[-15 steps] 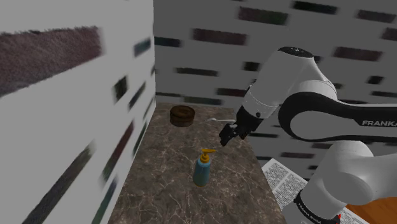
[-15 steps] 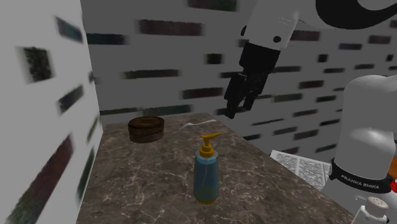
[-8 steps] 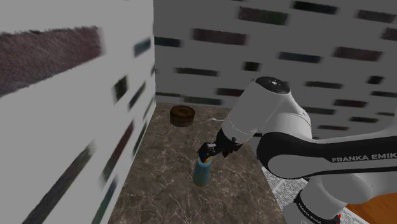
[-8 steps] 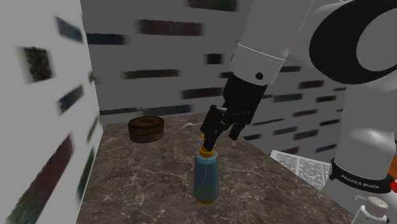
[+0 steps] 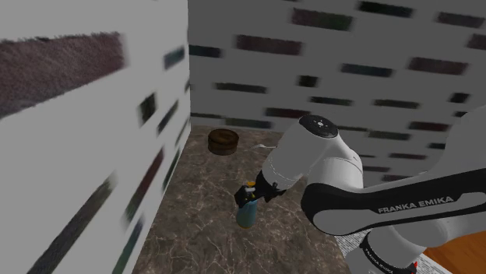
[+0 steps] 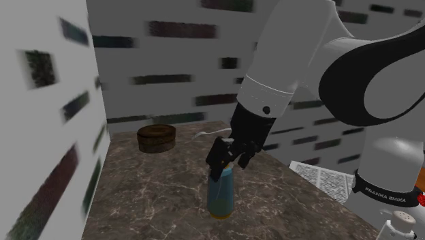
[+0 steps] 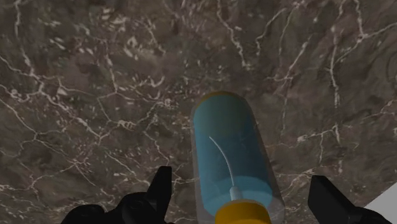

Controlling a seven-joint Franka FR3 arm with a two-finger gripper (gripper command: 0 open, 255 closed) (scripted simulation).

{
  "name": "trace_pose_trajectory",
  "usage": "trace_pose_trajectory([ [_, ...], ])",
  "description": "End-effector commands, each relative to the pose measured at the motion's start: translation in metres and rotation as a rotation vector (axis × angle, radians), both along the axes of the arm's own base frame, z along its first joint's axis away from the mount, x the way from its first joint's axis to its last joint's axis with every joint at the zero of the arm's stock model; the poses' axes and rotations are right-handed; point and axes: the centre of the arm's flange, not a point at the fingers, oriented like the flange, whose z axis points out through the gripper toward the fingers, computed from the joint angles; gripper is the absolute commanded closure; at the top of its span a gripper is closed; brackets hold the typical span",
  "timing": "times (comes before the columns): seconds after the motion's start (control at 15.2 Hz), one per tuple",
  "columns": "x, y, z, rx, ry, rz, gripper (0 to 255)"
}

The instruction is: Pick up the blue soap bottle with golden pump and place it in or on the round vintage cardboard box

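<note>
- The gripper straddles the blue soap bottle at its top, jaws open, touching nothing.
- The round brown box stands well apart on the marble countertop.

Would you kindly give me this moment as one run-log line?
phase: pre-grasp | gripper: open, straddling bottle, not touching | bottle: upright on counter | box: apart, at counter's far end
</note>
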Motion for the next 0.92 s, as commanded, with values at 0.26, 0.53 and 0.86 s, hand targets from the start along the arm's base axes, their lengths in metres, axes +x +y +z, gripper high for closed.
trace_pose_trajectory([
  [0.26,0.0029,0.0003,-0.0045,0.001,-0.001,0.000,0],
  [0.53,0.0028,0.0003,-0.0044,0.001,-0.001,0.000,255],
  [0.86,0.0028,0.0003,-0.0045,0.001,-0.001,0.000,255],
])
